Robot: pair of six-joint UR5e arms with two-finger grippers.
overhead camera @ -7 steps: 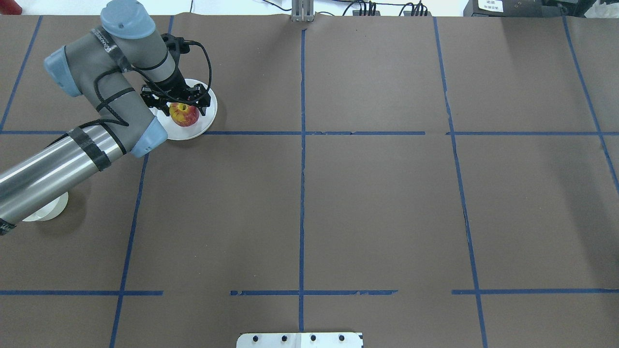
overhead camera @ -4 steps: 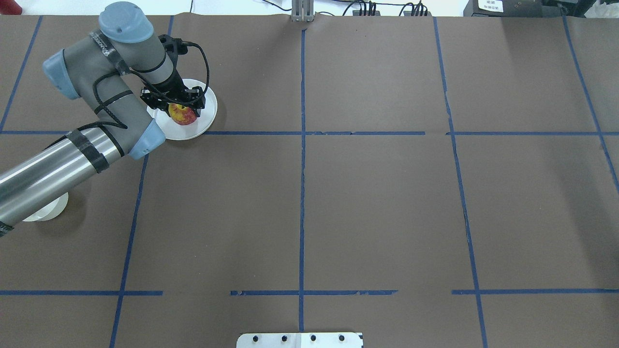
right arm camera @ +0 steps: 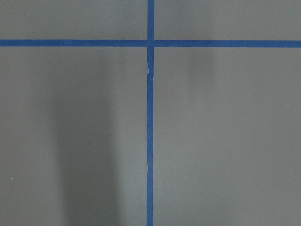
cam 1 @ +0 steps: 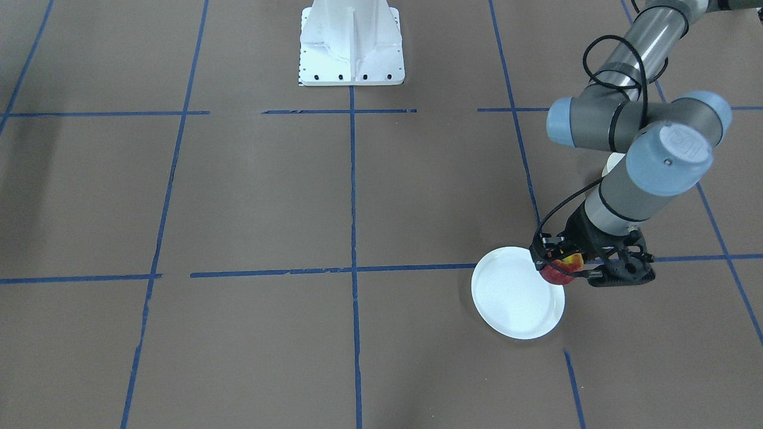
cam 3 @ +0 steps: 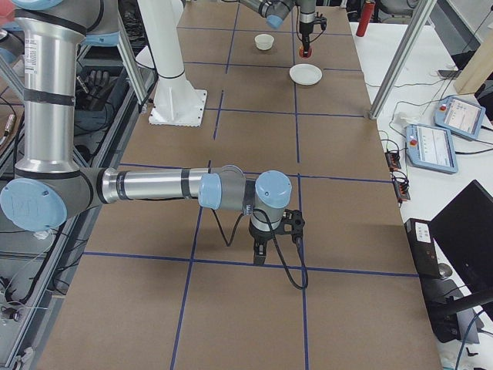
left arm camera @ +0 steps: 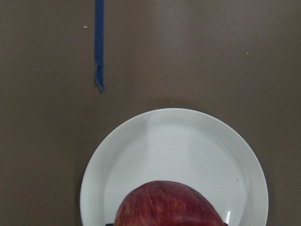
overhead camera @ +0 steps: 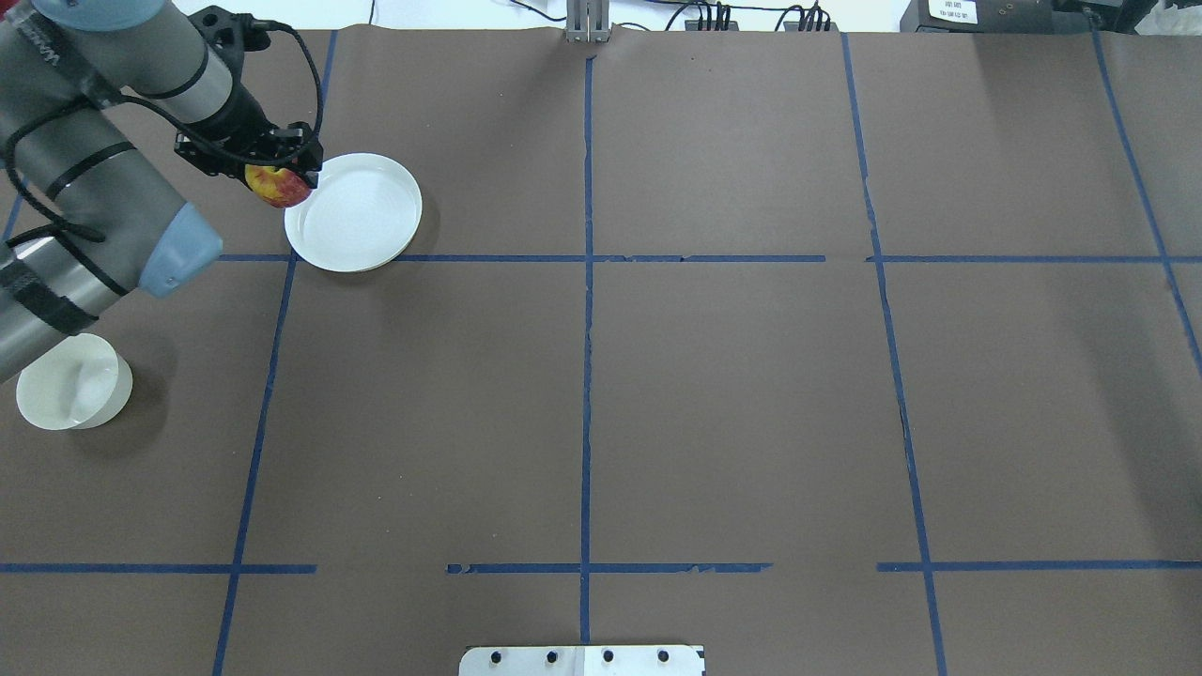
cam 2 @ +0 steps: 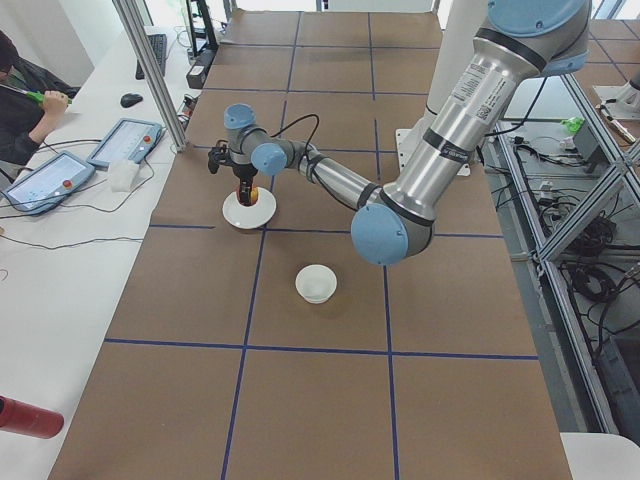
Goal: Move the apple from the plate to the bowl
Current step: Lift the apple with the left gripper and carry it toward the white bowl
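Left gripper (overhead camera: 274, 176), clamped on the apple (overhead camera: 280, 188), is holding it raised over the plate's (overhead camera: 376, 225) rim near the table's (overhead camera: 714, 394) far-left corner, likely gaining clearance for carrying it to the bowl (overhead camera: 70, 390) by the left edge.

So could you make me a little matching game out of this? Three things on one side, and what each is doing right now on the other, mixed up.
Things:
1. apple
2. plate
3. bowl

States:
A. deep and empty, standing alone nearer the robot's side of the table
B. clamped in the left gripper, held up off the table
C. flat and empty, lying just beside that gripper

Pairs: 1-B, 2-C, 3-A.
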